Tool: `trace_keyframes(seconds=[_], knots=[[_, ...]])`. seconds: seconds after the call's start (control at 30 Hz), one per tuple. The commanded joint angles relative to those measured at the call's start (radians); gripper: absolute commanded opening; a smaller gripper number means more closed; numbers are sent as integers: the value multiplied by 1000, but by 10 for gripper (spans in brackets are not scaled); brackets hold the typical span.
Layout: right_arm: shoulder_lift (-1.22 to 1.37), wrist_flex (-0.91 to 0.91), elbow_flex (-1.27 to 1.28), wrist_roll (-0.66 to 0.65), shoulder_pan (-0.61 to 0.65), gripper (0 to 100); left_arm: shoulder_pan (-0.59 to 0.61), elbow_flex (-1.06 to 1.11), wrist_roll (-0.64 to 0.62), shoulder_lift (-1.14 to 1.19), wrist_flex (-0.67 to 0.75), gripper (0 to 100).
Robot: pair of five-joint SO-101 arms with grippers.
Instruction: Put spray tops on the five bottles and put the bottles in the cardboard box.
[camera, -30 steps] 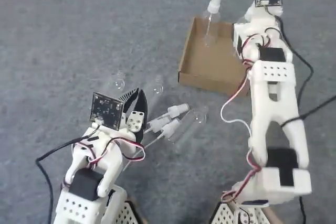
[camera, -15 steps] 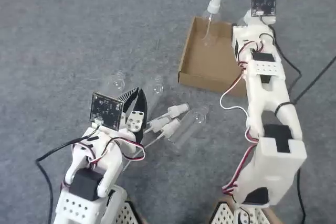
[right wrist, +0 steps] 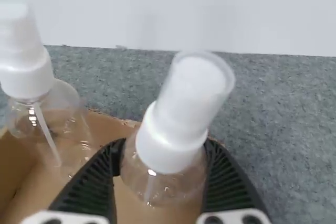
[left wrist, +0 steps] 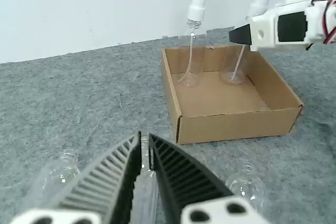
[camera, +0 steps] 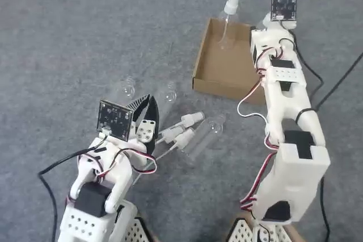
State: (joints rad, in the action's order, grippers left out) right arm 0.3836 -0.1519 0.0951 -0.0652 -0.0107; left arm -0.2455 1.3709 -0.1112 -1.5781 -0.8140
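1. The right gripper (right wrist: 164, 150) is closed around the clear body of a capped bottle (right wrist: 160, 179), with one finger on each side, just below its white spray top (right wrist: 184, 103). This bottle is upright inside the cardboard box (camera: 222, 89), at the far corner of the box on the right arm's side.
2. A second capped bottle (left wrist: 190, 61) also stands in the box, at its far wall, near the first one but apart from it.
3. The left gripper (left wrist: 144, 138) hangs over the table, well apart from the box. Its jaws are almost together, with only a thin slit between them. I cannot tell if it pinches anything.
4. Three uncapped bottles (camera: 207, 131) and three loose spray tops (camera: 190, 120) lie on the table on the near side of the box, beside the left gripper.
5. I judge the bottles to be light, thin plastic, smooth and round. They probably roll, slip, and dent under a hard squeeze. The shoulder or neck seems the stiffer place to hold. On a loose top the thin tube probably bends, so the white head is the better hold.
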Motion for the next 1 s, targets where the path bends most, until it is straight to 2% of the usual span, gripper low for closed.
trace_keyframes(seconds=[0.0,0.23,0.43,0.97], knots=[[-19,15,-75,-15,-4,6,5,-5,8,-17,28,13],[12,7,-97,-61,-2,6,5,-5,8,-17,28,13],[76,-101,-215,-77,-2,6,5,-5,8,-17,28,13],[105,-107,-236,-77,1,7,5,-5,9,-17,29,13]])
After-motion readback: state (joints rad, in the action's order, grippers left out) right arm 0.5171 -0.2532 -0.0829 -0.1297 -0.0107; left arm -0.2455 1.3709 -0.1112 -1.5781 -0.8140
